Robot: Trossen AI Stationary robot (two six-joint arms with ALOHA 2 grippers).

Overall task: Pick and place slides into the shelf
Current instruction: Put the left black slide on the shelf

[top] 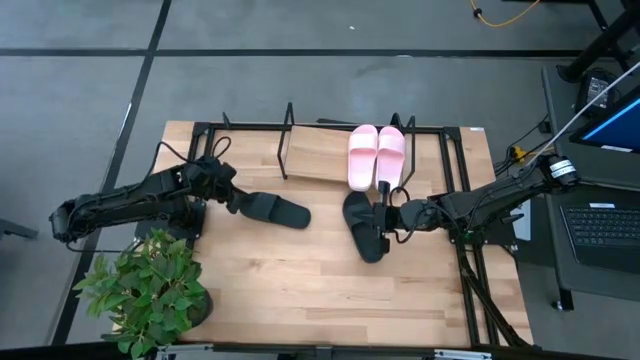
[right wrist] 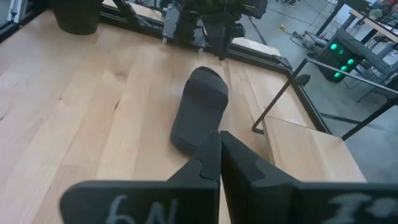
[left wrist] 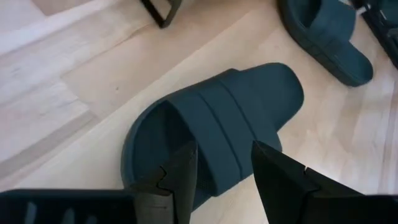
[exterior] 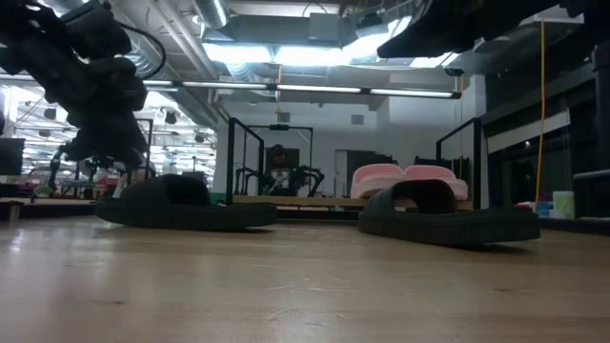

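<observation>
1. High view: two pale pink slides (top: pixel 376 156) are lying side by side on the tilted shelf (top: pixel 315 160) at the far side of the table (top: pixel 300 290). Two black slides are lying on the table: the left black slide (top: pixel 272 209) just in front of the left gripper (top: pixel 236 200), the right black slide (top: pixel 364 227) beside the right gripper (top: pixel 386 218). A potted plant (top: pixel 148 290) is standing at the near left corner.

2. Low view: both black slides are resting flat on the table, with the pink pair showing behind on the shelf. No writing is showing on them.

3. Left wrist view: the left gripper's fingers (left wrist: pixel 177 180) are standing apart, straddling the wide strap near the toe end of the left black slide, not yet closing on it. The strap is looking like the best hold. Being foam-like, the slide is likely light and soft and will squash under pressure.

4. Right wrist view: the right gripper's fingers (right wrist: pixel 208 163) are pressing together, holding nothing. White characters on its housing are reading roughly "6N"; I cannot tell more.
</observation>
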